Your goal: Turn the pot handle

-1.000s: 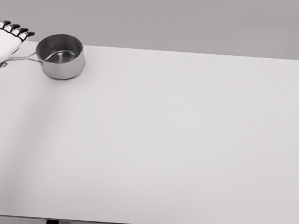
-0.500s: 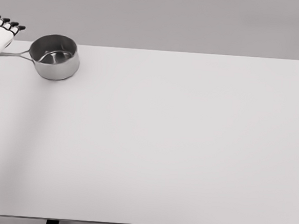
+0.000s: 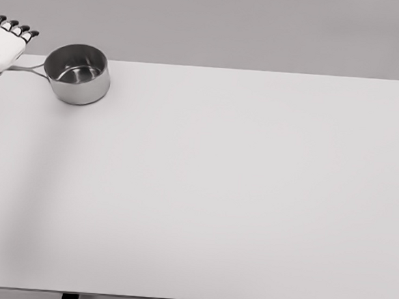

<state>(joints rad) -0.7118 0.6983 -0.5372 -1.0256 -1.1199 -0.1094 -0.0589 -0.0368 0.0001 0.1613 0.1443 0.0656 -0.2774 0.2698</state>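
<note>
A shiny steel pot (image 3: 77, 73) stands at the far left corner of the white table (image 3: 218, 178). Its thin handle (image 3: 27, 68) points left and runs into my left hand (image 3: 2, 47) at the picture's left edge. The white hand covers the handle's end, with its dark fingertips (image 3: 16, 28) in a row on top. The pot is empty inside. My right hand does not show.
The table's left edge lies right by the pot and the hand. Grey wall stands behind the far edge. Two dark table legs show at the bottom edge.
The pot and my left hand have shifted up and to the left together, then slightly back right. The handle now lies closer to level than one second ago.
</note>
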